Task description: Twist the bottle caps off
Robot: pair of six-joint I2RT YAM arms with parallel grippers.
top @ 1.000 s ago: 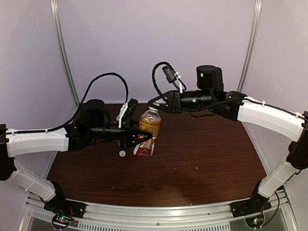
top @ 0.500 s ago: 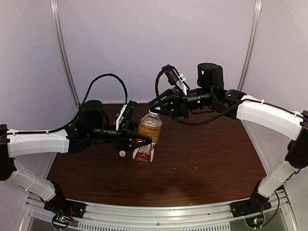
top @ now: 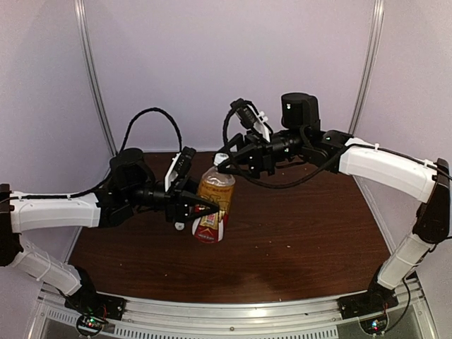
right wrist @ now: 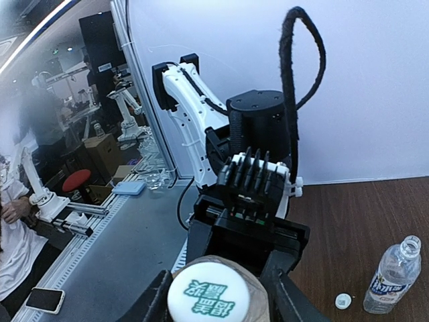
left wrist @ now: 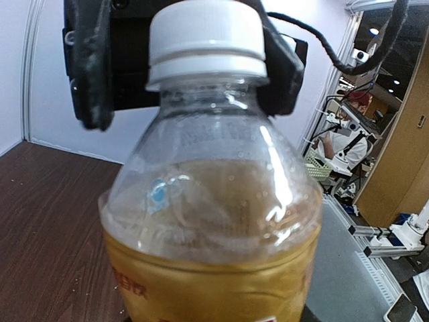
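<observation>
The left gripper (top: 206, 207) is clamped on the amber bottle (top: 217, 189), grasping it around the body just above the red-and-yellow label. The bottle is held above the table, left of its centre, and leans, with its neck tipped toward the right. Its base is up in the air, well clear of the tabletop.

Up top, the white cap (left wrist: 204, 40) is on the neck, ring and all. The right gripper (top: 226, 163) reaches in from the right and straddles that cap. From the left wrist camera its dark fingers (left wrist: 90, 67) flank the cap on both sides. One stands clear with a visible gap and the other sits close against the cap's edge. So the right claw is released, loose around the cap rather than pinching it. The right wrist camera looks straight down onto the cap's printed green lettering, with a finger on either side.

Amber liquid fills the bottle to just below the shoulder, and droplets cling to the clear plastic above it.

Elsewhere, the clear bottle (right wrist: 394, 275) stands on the brown tabletop with a bare, open neck and a white-and-blue label. The loose cap (right wrist: 343, 301) lies flat just beside it, apart from both grippers.
</observation>
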